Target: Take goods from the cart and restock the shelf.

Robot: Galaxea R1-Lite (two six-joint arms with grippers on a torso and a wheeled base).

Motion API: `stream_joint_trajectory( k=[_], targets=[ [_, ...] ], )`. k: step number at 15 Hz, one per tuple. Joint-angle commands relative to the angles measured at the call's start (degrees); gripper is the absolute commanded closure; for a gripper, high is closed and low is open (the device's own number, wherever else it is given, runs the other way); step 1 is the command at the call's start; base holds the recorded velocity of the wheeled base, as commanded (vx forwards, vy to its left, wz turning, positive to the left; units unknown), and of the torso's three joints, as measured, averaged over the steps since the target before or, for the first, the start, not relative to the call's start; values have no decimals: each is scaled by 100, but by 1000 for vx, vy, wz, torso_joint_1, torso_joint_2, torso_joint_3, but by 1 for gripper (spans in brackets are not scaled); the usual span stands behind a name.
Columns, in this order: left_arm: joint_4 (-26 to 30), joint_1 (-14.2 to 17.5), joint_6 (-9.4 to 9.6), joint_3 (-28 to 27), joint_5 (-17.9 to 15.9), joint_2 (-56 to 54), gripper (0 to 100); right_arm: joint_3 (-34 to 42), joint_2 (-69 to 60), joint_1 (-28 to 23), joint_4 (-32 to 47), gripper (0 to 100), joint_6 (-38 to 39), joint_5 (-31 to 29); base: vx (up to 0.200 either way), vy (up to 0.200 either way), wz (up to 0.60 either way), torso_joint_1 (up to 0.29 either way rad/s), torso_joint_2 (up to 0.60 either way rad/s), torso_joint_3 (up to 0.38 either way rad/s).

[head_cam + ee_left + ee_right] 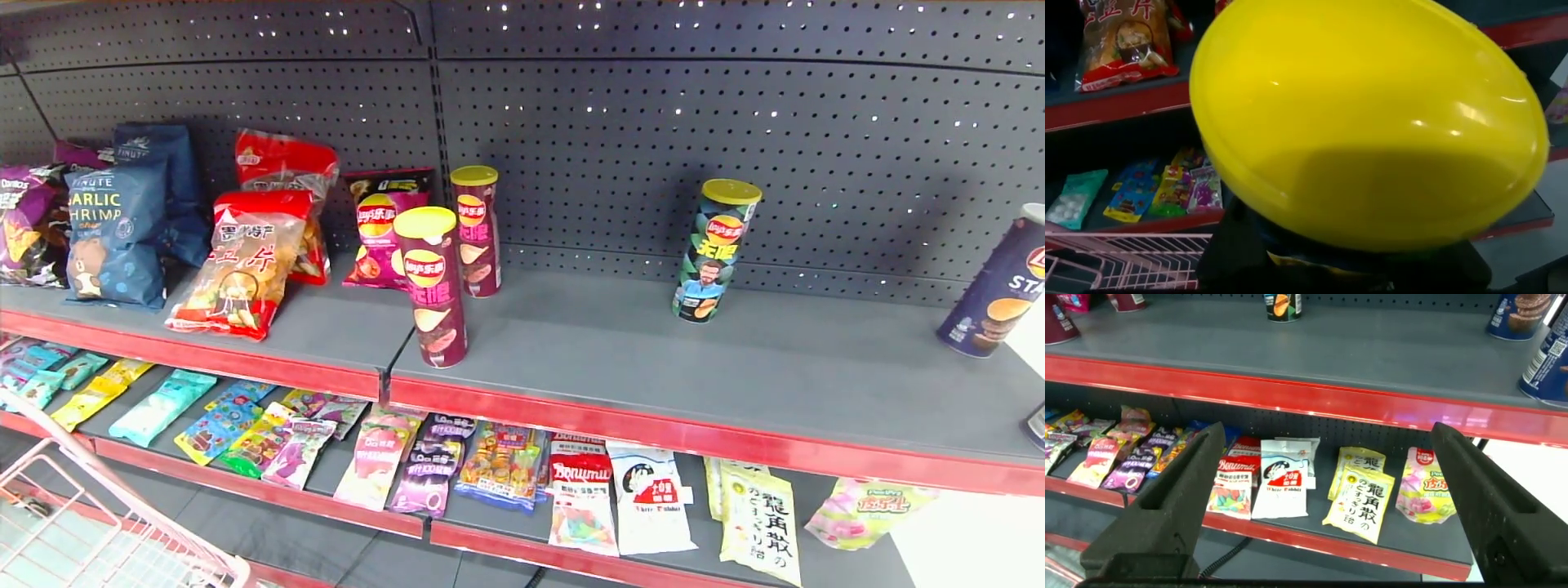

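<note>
A chip can with a yellow lid (1372, 122) sits right in front of the left wrist camera, hanging in the air before the shelf with my left gripper shut on it; the lid hides the gripper itself. My right gripper (1323, 498) is open with nothing between its fingers (1167, 506), level with the lower shelf's candy packets (1282, 486). The grey upper shelf (653, 359) holds two maroon chip cans (433, 286) (476, 231), a green can (716, 249) and two blue cans (998, 286).
Snack bags (245, 261) crowd the upper shelf's left end. Bare shelf lies between the maroon and green cans and on to the blue cans. The pink wire cart (73, 523) stands at the lower left, below the held can (1127, 253).
</note>
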Motion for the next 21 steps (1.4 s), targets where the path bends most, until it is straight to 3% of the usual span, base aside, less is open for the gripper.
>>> stream_joint_trajectory(
  k=[1,11,17,21],
  targets=[
    [-8,-2,50,-13,1,110,100,1,7,4,-1,0,-11,4,0,0,0,0,0,0],
    [-8,-28,77,-4,-34,48,100,1,7,4,-1,0,-11,4,60,0,0,-2,2,1],
    [10,-19,446,312,-43,-541,100,-17,16,4,8,0,-310,22,0,0,0,0,0,0],
    [1,-2,455,84,194,-400,100,-17,25,4,-1,0,-363,57,0,0,0,0,0,0]
  ],
)
